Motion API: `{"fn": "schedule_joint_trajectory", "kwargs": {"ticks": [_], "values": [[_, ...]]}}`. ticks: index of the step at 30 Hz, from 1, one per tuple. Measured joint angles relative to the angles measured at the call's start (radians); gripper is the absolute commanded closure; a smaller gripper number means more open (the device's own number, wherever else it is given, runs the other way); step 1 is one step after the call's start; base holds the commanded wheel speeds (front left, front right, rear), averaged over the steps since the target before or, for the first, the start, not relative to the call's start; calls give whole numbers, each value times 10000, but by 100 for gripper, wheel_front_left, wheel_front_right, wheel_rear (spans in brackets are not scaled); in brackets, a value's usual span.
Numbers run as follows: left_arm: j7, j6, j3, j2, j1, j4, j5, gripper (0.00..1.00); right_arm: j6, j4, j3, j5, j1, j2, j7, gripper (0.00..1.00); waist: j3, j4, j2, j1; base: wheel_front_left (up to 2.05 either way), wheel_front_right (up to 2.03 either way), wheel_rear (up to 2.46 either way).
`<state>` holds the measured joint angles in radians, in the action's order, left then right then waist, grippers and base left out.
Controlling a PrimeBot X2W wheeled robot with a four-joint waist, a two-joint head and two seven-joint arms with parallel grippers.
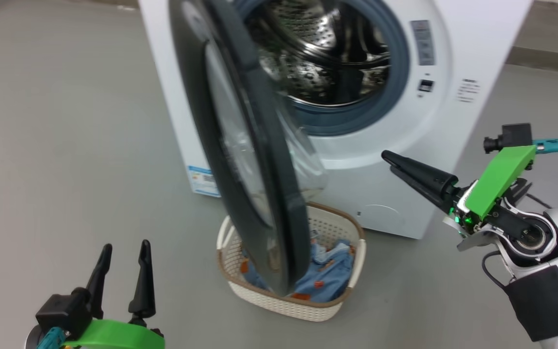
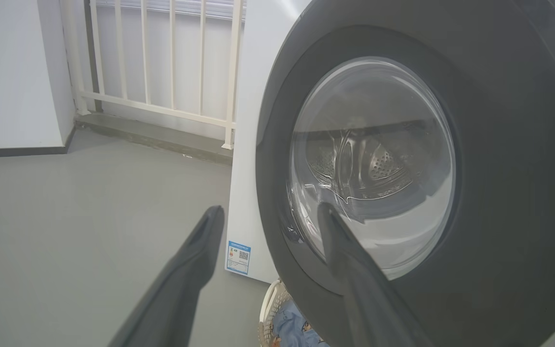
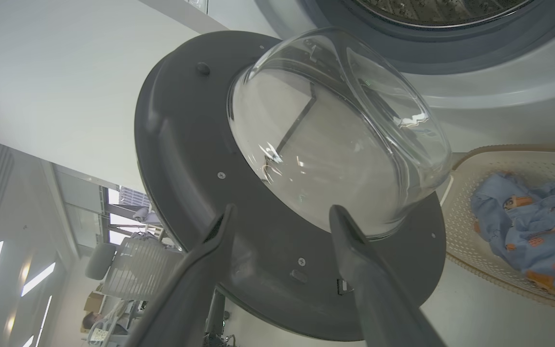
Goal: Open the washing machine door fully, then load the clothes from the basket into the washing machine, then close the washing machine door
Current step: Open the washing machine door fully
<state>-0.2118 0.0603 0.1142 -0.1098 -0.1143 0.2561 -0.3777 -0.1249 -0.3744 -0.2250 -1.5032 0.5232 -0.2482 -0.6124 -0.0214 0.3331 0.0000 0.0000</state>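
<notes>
The white washing machine (image 1: 405, 160) stands ahead with its steel drum (image 1: 322, 48) exposed. The washing machine door (image 1: 255, 160) hangs partly swung out, edge-on to me, over the basket (image 1: 279, 300) on the floor. Light blue clothes (image 1: 330, 271) lie in the basket. My left gripper (image 1: 126, 245) is open at the lower left, well short of the door's outer face (image 2: 499, 193). My right gripper (image 1: 388, 161) points left from the right side. It is open and empty, facing the door's inner side (image 3: 186, 159) and glass bowl. To the right there are the basket (image 3: 465, 212) and clothes (image 3: 523, 217).
Grey floor (image 1: 66, 145) spreads wide to the left of the machine. A white railing (image 2: 162, 58) and a white wall (image 2: 12, 72) stand behind it. A blue label (image 1: 201, 179) is low on the machine's front, at the left corner, a round flap (image 1: 378, 213) low on its front.
</notes>
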Motion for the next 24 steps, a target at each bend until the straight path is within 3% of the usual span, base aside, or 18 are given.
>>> {"fn": "schedule_joint_trajectory", "kwargs": {"ticks": [14,24], "values": [[-178,-90,-73,-27,182,48,-88,0,0,2027,-566,2203,-1393,-1162,3651,0,-119,-1836,0,0,0,0,0],[-263,-276,-198,-50,418,-82,-161,0,0,2100,-746,4044,-2489,-1923,6635,0,-218,-2809,0,0,0,0,0]]}}
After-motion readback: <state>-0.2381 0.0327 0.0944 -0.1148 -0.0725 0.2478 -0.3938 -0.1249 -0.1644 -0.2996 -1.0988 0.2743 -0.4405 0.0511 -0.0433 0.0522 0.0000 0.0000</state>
